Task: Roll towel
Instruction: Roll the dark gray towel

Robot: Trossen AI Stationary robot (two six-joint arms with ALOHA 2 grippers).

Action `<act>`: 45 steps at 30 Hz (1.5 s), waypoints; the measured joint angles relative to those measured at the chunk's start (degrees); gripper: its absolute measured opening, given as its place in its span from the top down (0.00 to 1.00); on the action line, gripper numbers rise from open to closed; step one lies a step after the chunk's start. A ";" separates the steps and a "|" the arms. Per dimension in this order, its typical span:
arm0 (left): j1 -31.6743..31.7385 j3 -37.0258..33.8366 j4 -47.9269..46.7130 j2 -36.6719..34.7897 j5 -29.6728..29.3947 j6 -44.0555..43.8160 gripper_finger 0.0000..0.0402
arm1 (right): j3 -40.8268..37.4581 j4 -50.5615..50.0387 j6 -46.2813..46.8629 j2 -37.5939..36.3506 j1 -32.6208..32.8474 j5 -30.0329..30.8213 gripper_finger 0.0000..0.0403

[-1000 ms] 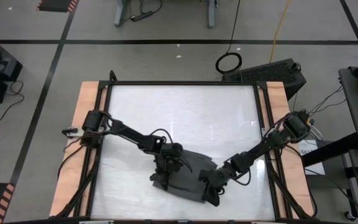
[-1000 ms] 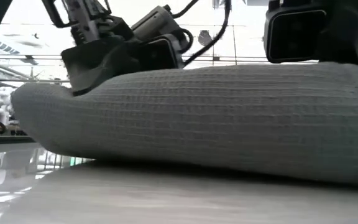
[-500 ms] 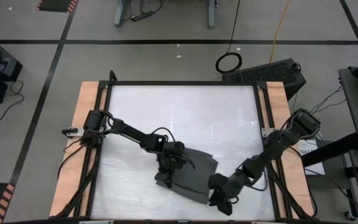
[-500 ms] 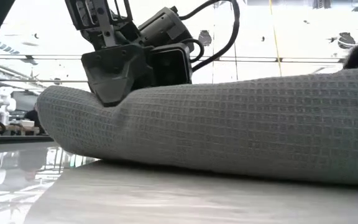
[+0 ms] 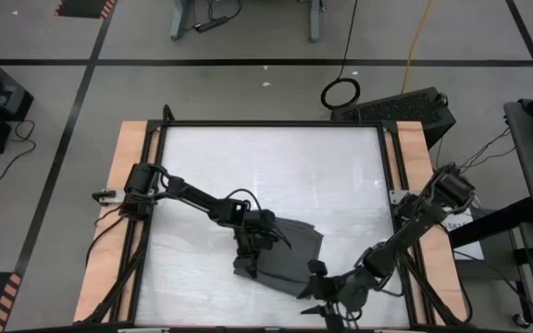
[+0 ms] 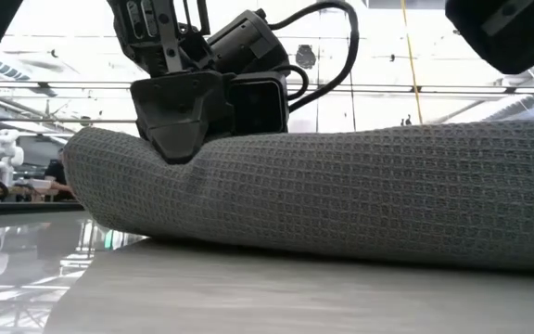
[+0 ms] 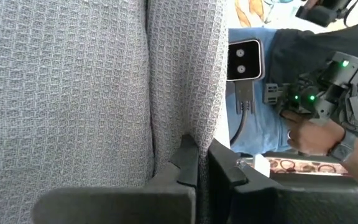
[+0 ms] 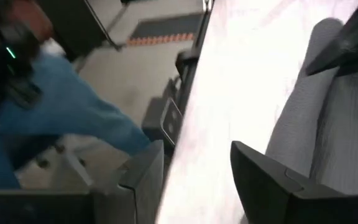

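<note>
At the near middle of the white table [image 5: 266, 176], your left gripper [image 5: 248, 262] is pressing down on the towel [image 5: 285, 259] with its fingers [image 7: 188, 163] drawn together, pinching a fold of the grey waffle cloth between them; the left wrist view is showing the fabric bunched into a crease right at the fingertips. In the low view that same gripper is sitting on the towel's left end, denting the top of the thick roll. Your right gripper [image 5: 327, 301] is hanging off the towel at the near edge of the table, just past the cloth's right corner, and its fingers [image 8: 263, 177] are standing apart with nothing between them; its wrist view is looking across bare tabletop with the towel lying to one side. The towel itself is lying bunched and partly rolled near the table's front edge, slightly right of centre, resting flat on the surface. Beyond the table, the wrist views are catching a person in blue clothing, with a hand [image 7: 312, 134] holding a dark device showing green lights.
</note>
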 joint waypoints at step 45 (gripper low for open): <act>0.53 1.16 0.00 -9.85 -6.09 10.59 0.56 | 0.94 -20.86 9.95 6.94 -5.37 -4.28 0.62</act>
